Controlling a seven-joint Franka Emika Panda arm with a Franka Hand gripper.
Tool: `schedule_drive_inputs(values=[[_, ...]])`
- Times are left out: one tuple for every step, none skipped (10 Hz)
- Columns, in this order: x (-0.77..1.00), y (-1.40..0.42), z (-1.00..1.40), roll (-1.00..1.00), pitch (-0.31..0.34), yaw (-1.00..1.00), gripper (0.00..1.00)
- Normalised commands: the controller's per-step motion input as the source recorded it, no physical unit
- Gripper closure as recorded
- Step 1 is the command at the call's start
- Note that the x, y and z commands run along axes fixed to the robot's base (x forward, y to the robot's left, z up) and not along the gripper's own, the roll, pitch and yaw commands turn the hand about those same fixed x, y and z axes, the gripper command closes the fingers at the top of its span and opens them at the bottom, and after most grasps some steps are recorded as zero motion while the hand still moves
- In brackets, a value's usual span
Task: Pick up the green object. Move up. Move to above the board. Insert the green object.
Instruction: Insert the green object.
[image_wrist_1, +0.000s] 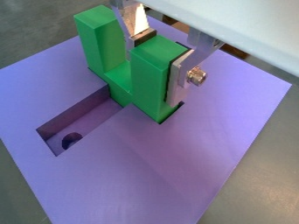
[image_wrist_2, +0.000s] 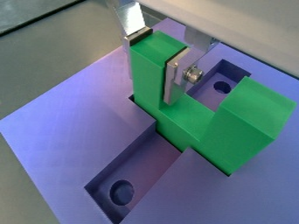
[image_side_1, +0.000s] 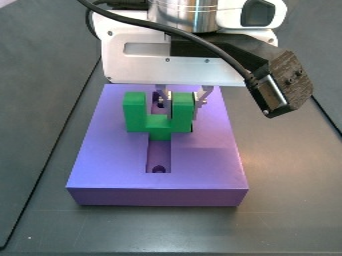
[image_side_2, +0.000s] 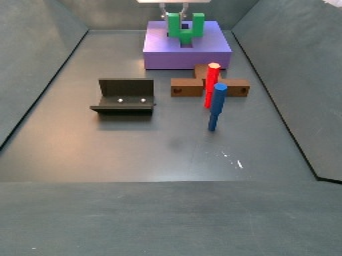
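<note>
Green object (image_wrist_1: 140, 74) stands prongs-up in the purple board's (image_wrist_1: 176, 175) recess.

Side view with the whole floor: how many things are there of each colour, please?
Green: 1, the green object, held by the gripper at the board
Purple: 1, the board
Brown: 1, brown block
Red: 1, red peg
Blue: 1, blue peg
Dark: 1, fixture
Total: 6

Wrist views hug the pincer (image_wrist_1: 158, 54); side views face the board (image_side_1: 201, 165), near and far
</note>
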Motion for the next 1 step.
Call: schedule_drive_inputs(values=[[0.00,0.00,0.00,0.00,0.000,0.00,1.00]])
